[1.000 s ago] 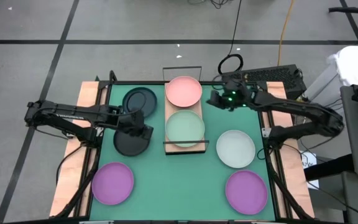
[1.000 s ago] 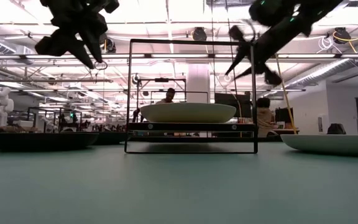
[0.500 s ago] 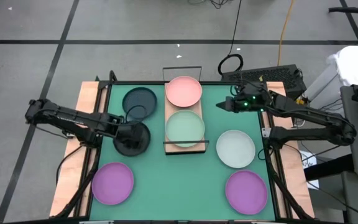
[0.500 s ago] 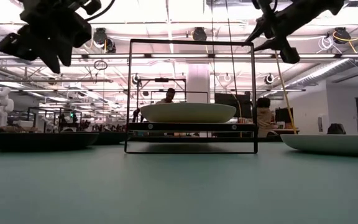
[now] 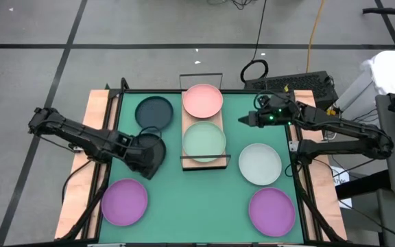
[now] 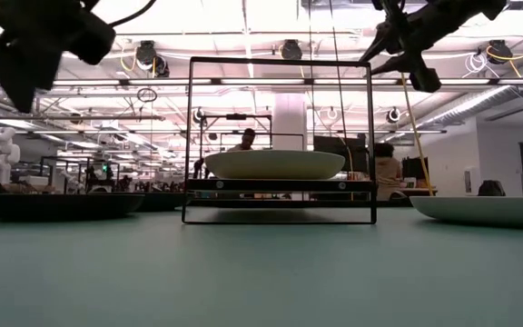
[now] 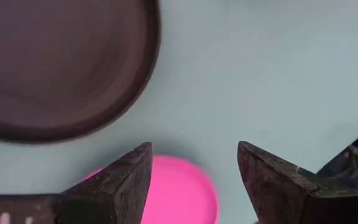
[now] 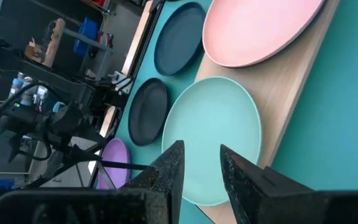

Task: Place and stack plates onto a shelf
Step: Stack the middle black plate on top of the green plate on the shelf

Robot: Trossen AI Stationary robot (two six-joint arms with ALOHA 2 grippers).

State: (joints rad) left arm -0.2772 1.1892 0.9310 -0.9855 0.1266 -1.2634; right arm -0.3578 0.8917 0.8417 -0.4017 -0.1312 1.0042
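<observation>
The shelf point(image 5: 204, 130) carries a pink plate point(image 5: 203, 100) and a mint plate point(image 5: 204, 140). Left of the shelf, the left tool point(image 5: 142, 165) hangs over a dark grey plate point(image 5: 149, 152) on the bench point(image 5: 197, 199), fingers spread, holding nothing. Right of the shelf, the right tool point(image 5: 243, 119) hovers partly parted, empty. Judged step: picking that dark plate; next calls for lowering onto its rim and pinching

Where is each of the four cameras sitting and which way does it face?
High view: overhead, facing straight down; both arms, left pincer, right pincer.
Low view: tabletop height, facing the shelf; arms overhead.
Left wrist view: faces down past its open fingers at a dark grey plate.
Right wrist view: faces the pink plate.
Shared: the mint plate shows in the right wrist and high views.
</observation>
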